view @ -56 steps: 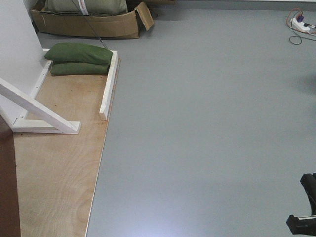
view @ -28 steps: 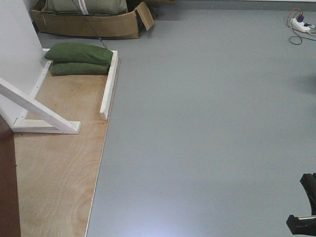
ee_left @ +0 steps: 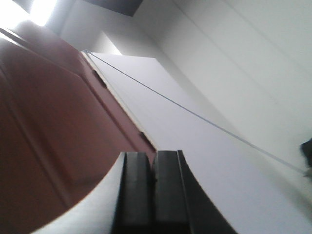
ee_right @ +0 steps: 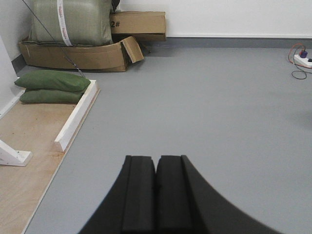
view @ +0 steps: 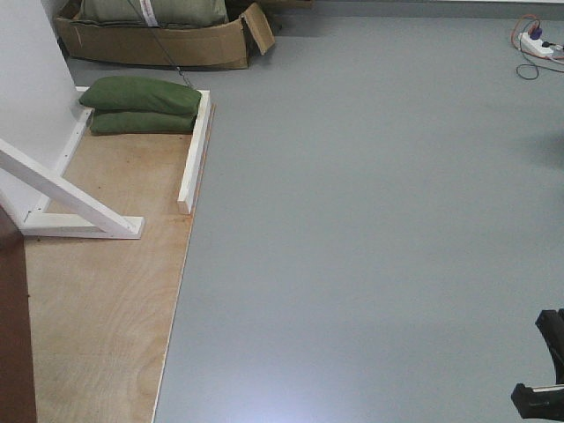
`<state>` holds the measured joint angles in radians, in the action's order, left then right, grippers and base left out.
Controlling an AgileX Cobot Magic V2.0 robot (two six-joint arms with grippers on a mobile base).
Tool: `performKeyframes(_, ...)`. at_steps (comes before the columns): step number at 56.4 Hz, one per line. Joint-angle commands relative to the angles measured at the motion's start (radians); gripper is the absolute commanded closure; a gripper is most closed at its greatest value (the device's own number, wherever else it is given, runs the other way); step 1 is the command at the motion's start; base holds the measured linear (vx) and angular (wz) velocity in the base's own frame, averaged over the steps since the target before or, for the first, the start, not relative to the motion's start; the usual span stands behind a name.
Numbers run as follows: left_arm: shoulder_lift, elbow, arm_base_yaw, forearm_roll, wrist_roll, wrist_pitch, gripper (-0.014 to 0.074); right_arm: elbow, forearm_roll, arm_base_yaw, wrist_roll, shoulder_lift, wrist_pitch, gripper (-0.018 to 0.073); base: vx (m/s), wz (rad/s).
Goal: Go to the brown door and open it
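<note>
Both pinch nothing, pads pressed together: the left gripper [ee_left: 155, 168] points up close alongside the brown door [ee_left: 48, 126], which stands at the near left corner of the plywood board [view: 106, 300]; the right gripper [ee_right: 156, 170] faces the grey floor [ee_right: 219, 107]. Two green sandbags [view: 141, 106] lie stacked at the board's far edge.

Looking ahead, we have the door [view: 13, 335] closest, at eight o'clock, with a plywood sheet [view: 106, 300] lying on the floor [view: 370, 220] just right of it. On the sheet, a slanted support brace [view: 66, 203] stands at ten o'clock, and a low rail [view: 196, 150] runs along the sheet's right edge towards eleven. Two sandbags [view: 141, 106] lie stacked at the sheet's far end, beside the rail. Behind them sits a cardboard box [view: 159, 44] holding a sack [view: 150, 9]. A power strip [view: 538, 42] lies well apart at two o'clock.
</note>
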<state>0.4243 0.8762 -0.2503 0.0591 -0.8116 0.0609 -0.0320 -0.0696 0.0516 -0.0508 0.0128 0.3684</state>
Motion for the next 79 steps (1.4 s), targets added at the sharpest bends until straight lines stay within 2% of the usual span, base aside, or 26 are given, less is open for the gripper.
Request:
performKeyframes(1, 0.033, 0.066, -0.03, 0.006, -0.146, 0.087, 0.053, -0.004, 0.003, 0.002, -0.006, 0.006, -0.078, 0.0559, 0.0, 0.0)
performKeyframes(6, 0.044, 0.097, -0.065, 0.006, -0.24, 0.123, 0.053, -0.004, 0.003, 0.002, -0.006, 0.006, -0.078, 0.0559, 0.0, 0.0)
performKeyframes(18, 0.042, 0.121, -0.14, 0.006, -0.36, 0.203, 0.053, -0.004, 0.003, 0.002, -0.006, 0.006, -0.078, 0.0559, 0.0, 0.0)
performKeyframes(26, 0.041, 0.126, -0.168, 0.006, -0.478, 0.244, 0.053, -0.004, 0.003, 0.002, -0.006, 0.006, -0.078, 0.0559, 0.0, 0.0)
performKeyframes(46, 0.041, 0.126, -0.185, 0.019, -0.954, 0.319, 0.053, -0.004, 0.003, 0.002, -0.006, 0.006, -0.078, 0.0559, 0.0, 0.0)
performKeyframes(52, 0.039, 0.126, -0.185, 0.061, -1.032, 0.33, 0.053, -0.004, 0.003, 0.002, -0.006, 0.006, -0.078, 0.0559, 0.0, 0.0)
performKeyframes(56, 0.039, 0.126, -0.185, 0.154, -1.024, 0.35, 0.053, -0.004, 0.003, 0.002, -0.006, 0.006, -0.078, 0.0559, 0.0, 0.0)
performKeyframes(60, 0.039, 0.126, -0.185, 0.345, -0.989, 0.37, 0.053, -0.004, 0.003, 0.002, -0.006, 0.006, -0.078, 0.0559, 0.0, 0.0)
performKeyframes(61, 0.039, 0.126, -0.185, 0.426, -0.978, 0.378, 0.053, -0.004, 0.003, 0.002, -0.006, 0.006, -0.078, 0.0559, 0.0, 0.0)
performKeyframes(62, 0.039, 0.126, -0.185, 0.448, -0.972, 0.381, 0.053, -0.004, 0.003, 0.002, -0.006, 0.006, -0.078, 0.0559, 0.0, 0.0)
performKeyframes(63, 0.039, 0.126, -0.185, 0.54, -0.966, 0.393, 0.053, -0.004, 0.003, 0.002, -0.006, 0.006, -0.078, 0.0559, 0.0, 0.0)
performKeyframes(64, 0.039, 0.126, -0.185, 0.564, -0.963, 0.403, 0.053, -0.004, 0.003, 0.002, -0.006, 0.006, -0.078, 0.0559, 0.0, 0.0)
performKeyframes(66, 0.039, 0.126, -0.185, 0.702, -0.965, 0.452, 0.053, -0.004, 0.003, 0.002, -0.006, 0.006, -0.078, 0.0559, 0.0, 0.0)
performKeyframes(67, 0.039, 0.126, -0.185, 0.747, -0.967, 0.477, 0.053, -0.004, 0.003, 0.002, -0.006, 0.006, -0.078, 0.0559, 0.0, 0.0)
performKeyframes(70, 0.039, 0.126, -0.185, 0.917, -0.975, 0.62, 0.053, -0.004, 0.003, 0.002, -0.006, 0.006, -0.078, 0.0559, 0.0, 0.0)
performKeyframes(71, 0.039, 0.126, -0.185, 0.953, -0.976, 0.664, 0.053, -0.004, 0.003, 0.002, -0.006, 0.006, -0.078, 0.0559, 0.0, 0.0)
performKeyframes(73, 0.039, 0.127, -0.185, 1.045, -0.98, 0.812, 0.053, -0.004, 0.003, 0.002, -0.006, 0.006, -0.078, 0.0559, 0.0, 0.0)
performKeyframes(76, 0.041, 0.133, -0.185, 1.129, -0.981, 1.002, 0.053, -0.004, 0.003, 0.002, -0.006, 0.006, -0.078, 0.0559, 0.0, 0.0)
performKeyframes(79, 0.043, 0.143, -0.181, 1.18, -0.981, 1.211, 0.053, -0.004, 0.003, 0.002, -0.006, 0.006, -0.078, 0.0559, 0.0, 0.0)
